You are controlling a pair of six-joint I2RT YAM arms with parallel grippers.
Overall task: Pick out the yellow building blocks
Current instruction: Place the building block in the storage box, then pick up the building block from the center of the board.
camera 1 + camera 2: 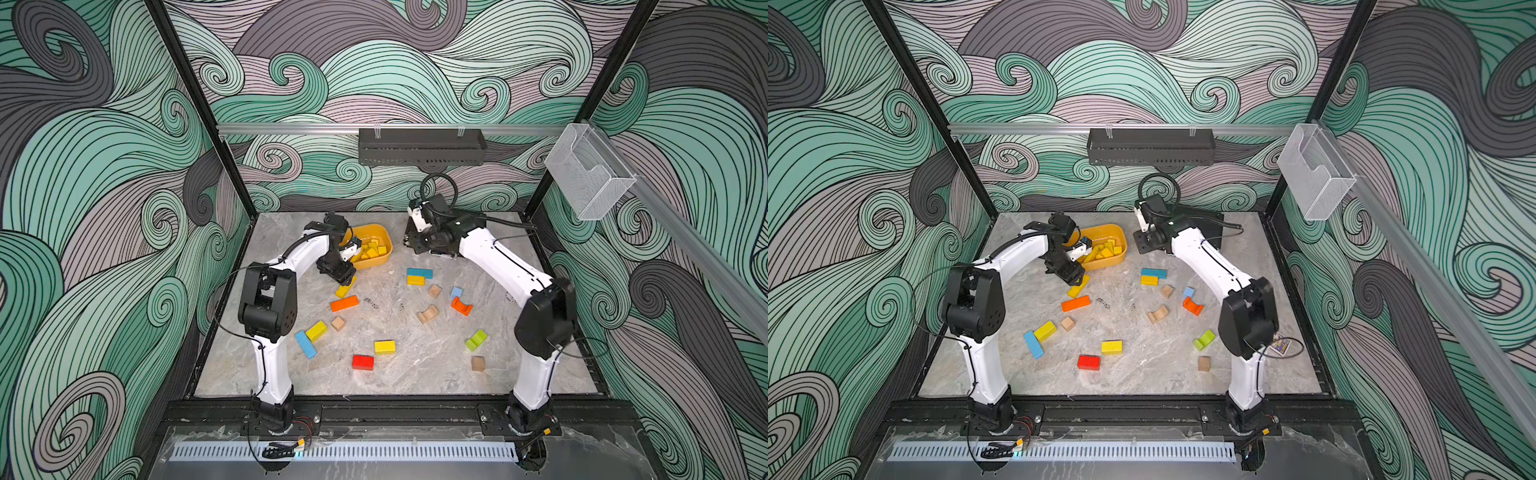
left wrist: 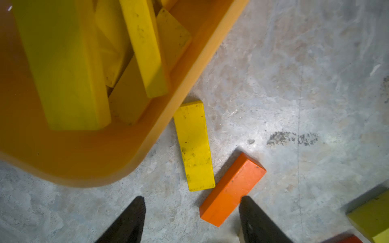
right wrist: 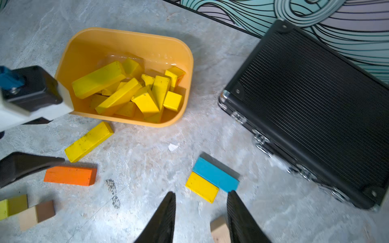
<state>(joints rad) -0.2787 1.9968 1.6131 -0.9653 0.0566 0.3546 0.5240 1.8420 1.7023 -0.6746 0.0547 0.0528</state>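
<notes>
1. Yellow bar point(image 2: 194, 145) lies just ahead of the left hand point(image 2: 192, 210), fingers wide apart and empty.
2. Yellow brick point(image 3: 202, 187) lies just ahead of the right hand point(image 3: 201, 208), fingers narrower, empty.
3. Beyond both, a tub point(image 3: 88, 46) holds more yellow blocks point(image 3: 117, 96).

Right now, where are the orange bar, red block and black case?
orange bar point(image 2: 229, 189): left wrist view, top face.
red block point(image 1: 363, 360): in a top view, top face.
black case point(image 3: 311, 113): right wrist view, lid.
</notes>
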